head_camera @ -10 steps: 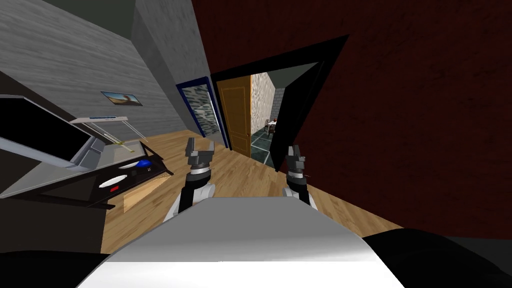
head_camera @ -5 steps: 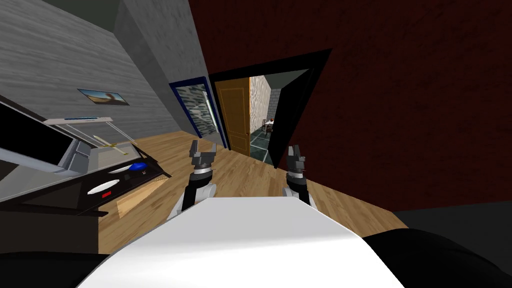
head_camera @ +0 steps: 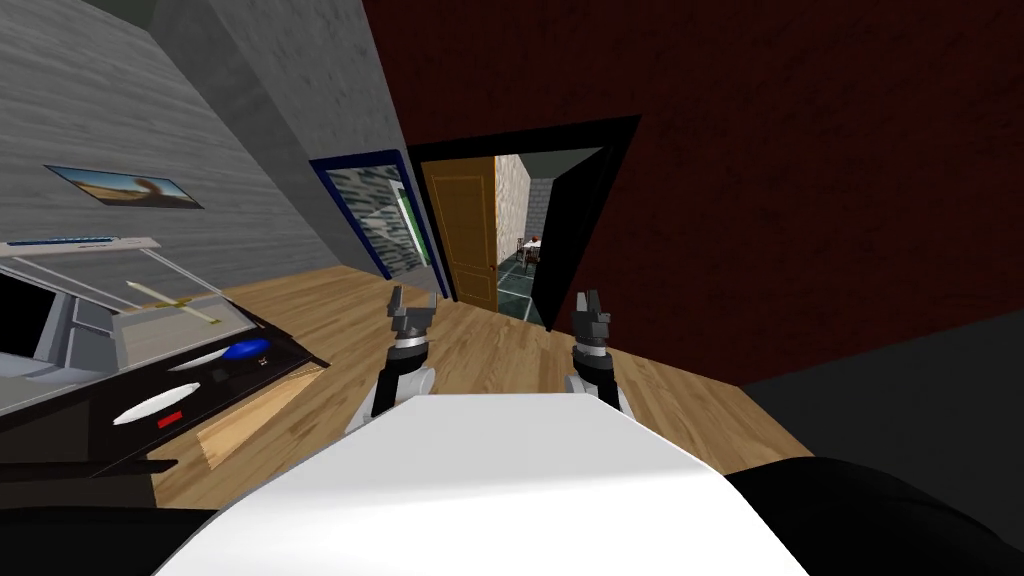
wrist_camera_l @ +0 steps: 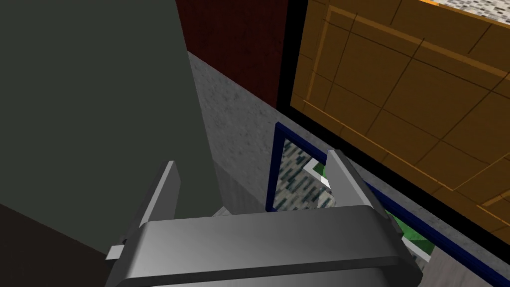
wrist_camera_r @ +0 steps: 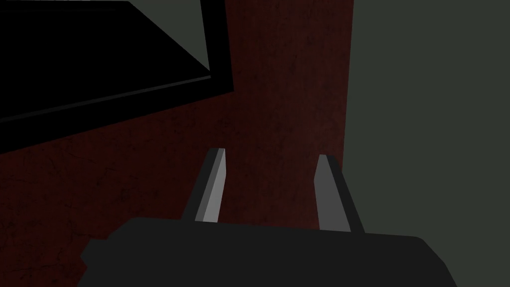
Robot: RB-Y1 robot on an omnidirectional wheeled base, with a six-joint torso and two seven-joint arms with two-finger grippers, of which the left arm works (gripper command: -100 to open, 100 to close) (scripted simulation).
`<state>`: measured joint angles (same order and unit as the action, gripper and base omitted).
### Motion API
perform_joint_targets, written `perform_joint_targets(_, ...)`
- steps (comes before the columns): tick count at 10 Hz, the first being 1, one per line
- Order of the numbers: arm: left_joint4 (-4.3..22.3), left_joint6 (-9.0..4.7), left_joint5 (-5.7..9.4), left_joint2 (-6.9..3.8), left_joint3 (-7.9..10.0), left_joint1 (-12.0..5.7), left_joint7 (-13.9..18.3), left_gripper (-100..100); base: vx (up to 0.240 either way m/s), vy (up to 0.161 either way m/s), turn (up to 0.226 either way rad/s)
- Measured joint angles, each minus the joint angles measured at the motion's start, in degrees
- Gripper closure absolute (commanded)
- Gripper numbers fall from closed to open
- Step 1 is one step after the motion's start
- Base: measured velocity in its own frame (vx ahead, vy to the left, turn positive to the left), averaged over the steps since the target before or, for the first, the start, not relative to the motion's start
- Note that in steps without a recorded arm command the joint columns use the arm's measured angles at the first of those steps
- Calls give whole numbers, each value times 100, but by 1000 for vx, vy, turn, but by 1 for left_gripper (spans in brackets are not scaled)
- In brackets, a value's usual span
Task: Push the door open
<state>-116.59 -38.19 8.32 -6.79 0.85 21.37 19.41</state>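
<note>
Left gripper (wrist_camera_l: 251,159): fingers spread wide, nothing between them, aimed at a blue-framed panel (wrist_camera_l: 279,164) with the orange panelled door (wrist_camera_l: 398,89) just beside it. Right gripper (wrist_camera_r: 271,154): likewise wide and empty, facing the dark red wall (wrist_camera_r: 279,99) next to the black door frame (wrist_camera_r: 218,50). From the head camera, both hands sit low over the wood floor (head_camera: 500,350), well apart from the door. The door stands partly swung in its frame, and the gap shows dark tiles and a small table (head_camera: 530,245) beyond. Judged an approach, no contact yet. To do it well: close in square to the door, lead with the left hand, lay the fingers flat against the panel toward its free edge, push steadily, and keep the right arm off the frame. Containers, on my left: a dark tray (head_camera: 285,362) holds two white ovals (head_camera: 215,357), a blue lump (head_camera: 245,349) and a small red piece (head_camera: 168,420). Behind it, a grey tray (head_camera: 150,335) holds a thin pale stick (head_camera: 175,302).
</note>
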Motion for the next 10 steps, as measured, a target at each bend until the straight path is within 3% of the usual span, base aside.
perform_joint_targets(10,1013,-214,542,-115,-80,-291,572,-100,9,146,-131)
